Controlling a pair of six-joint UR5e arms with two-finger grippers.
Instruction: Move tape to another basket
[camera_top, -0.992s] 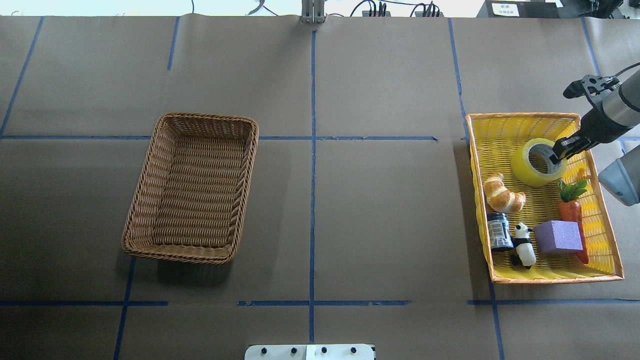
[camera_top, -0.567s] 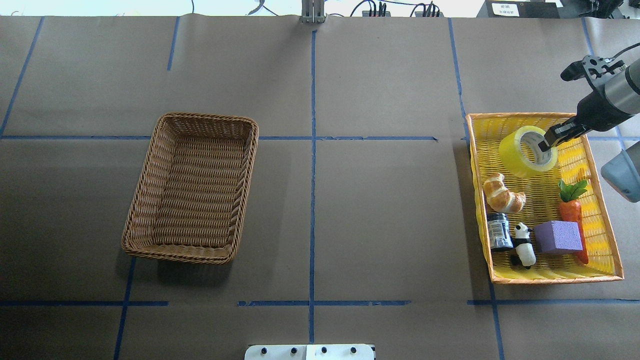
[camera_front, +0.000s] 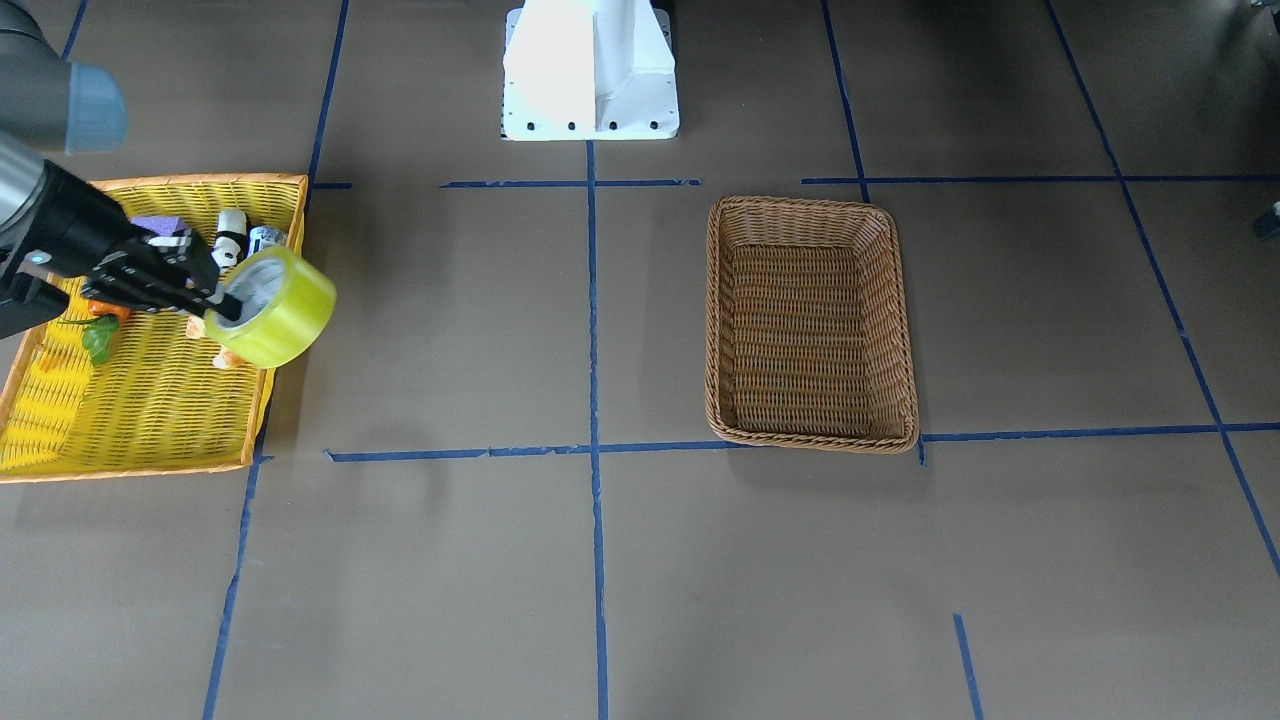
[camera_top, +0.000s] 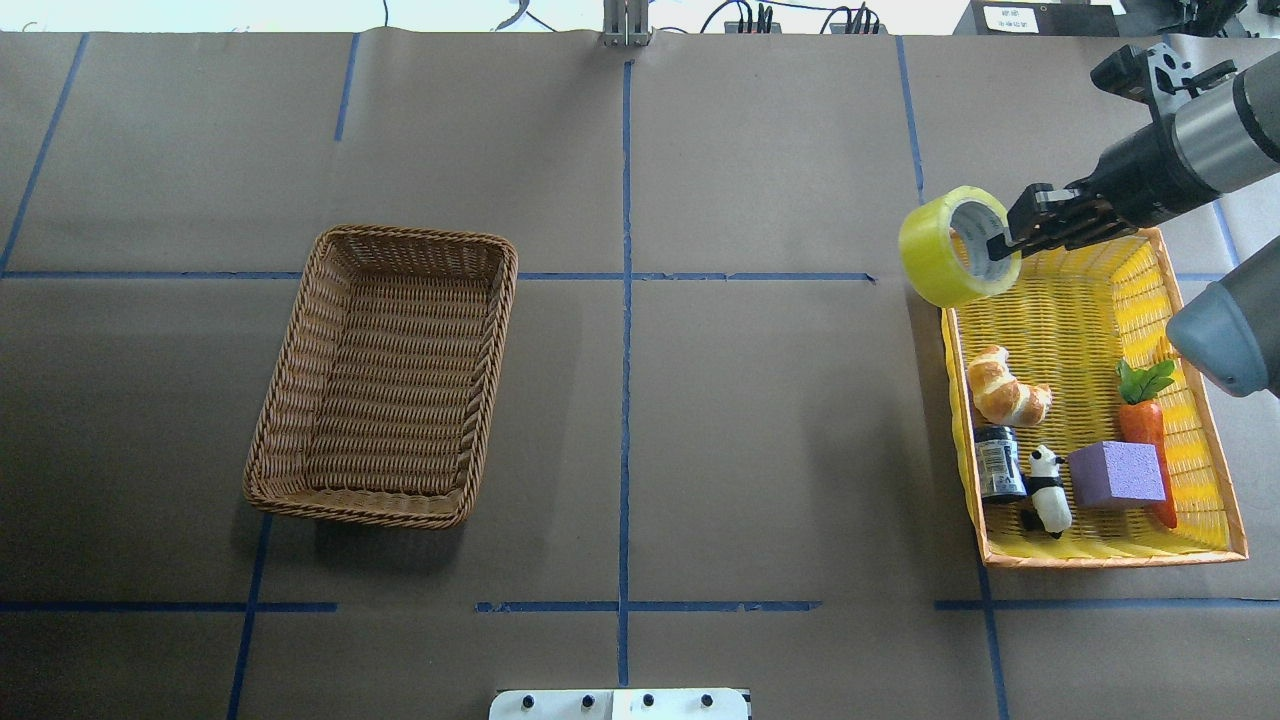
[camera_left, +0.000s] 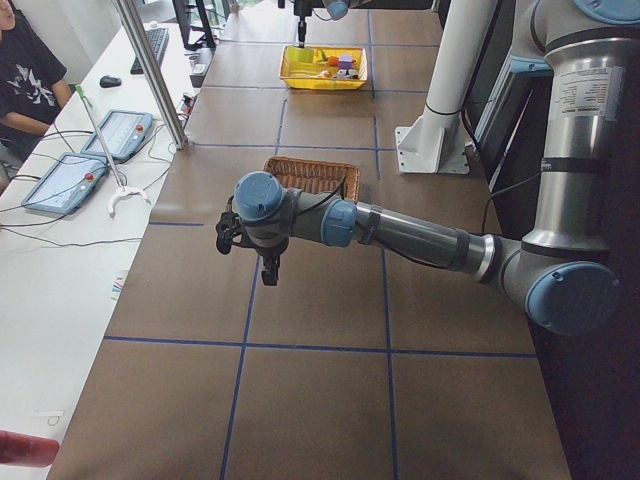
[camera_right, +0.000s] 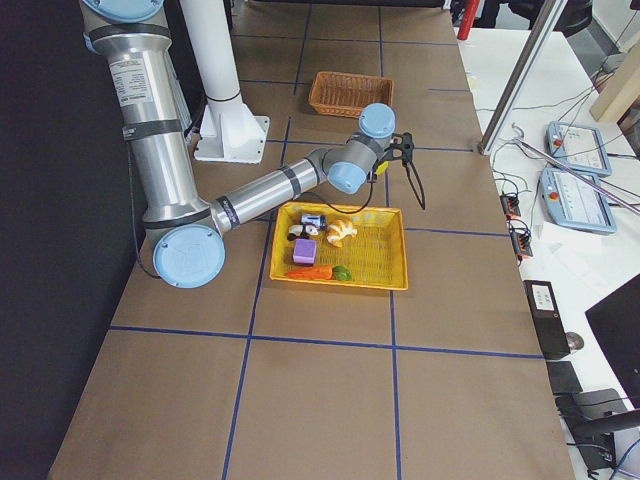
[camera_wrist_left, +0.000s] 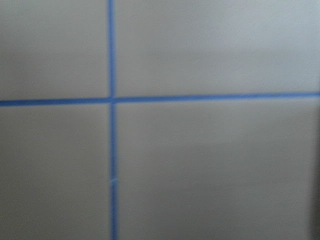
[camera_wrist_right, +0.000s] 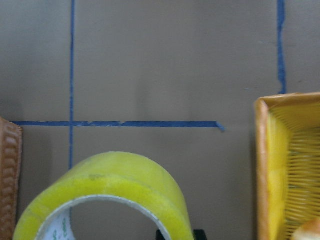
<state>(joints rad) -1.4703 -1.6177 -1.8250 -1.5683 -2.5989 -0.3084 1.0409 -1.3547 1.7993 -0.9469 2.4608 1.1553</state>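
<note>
The yellow tape roll (camera_top: 955, 247) hangs in the air over the far left corner of the yellow tray (camera_top: 1200, 545). My right gripper (camera_top: 1000, 243) is shut on its wall, with one finger inside the white core. From the front, the tape (camera_front: 275, 310) and the right gripper (camera_front: 215, 305) are above the tray's inner edge. The tape (camera_wrist_right: 115, 195) fills the bottom of the right wrist view. The brown wicker basket (camera_top: 395, 380) is empty, left of centre. My left gripper (camera_left: 268, 270) shows only in the exterior left view, above the table near the basket (camera_left: 310, 172); it is open.
The yellow tray holds a croissant (camera_top: 1005, 385), a carrot (camera_top: 1145, 420), a purple block (camera_top: 1115, 473), a panda figure (camera_top: 1047, 490) and a dark jar (camera_top: 998, 462). Brown paper with blue tape lines lies between tray and basket. The robot base (camera_front: 590, 70) stands at the table's near edge.
My right gripper has lifted the tape out of the yellow tray and carried it left and away, to above the tray's far left corner. The basket has not moved.
</note>
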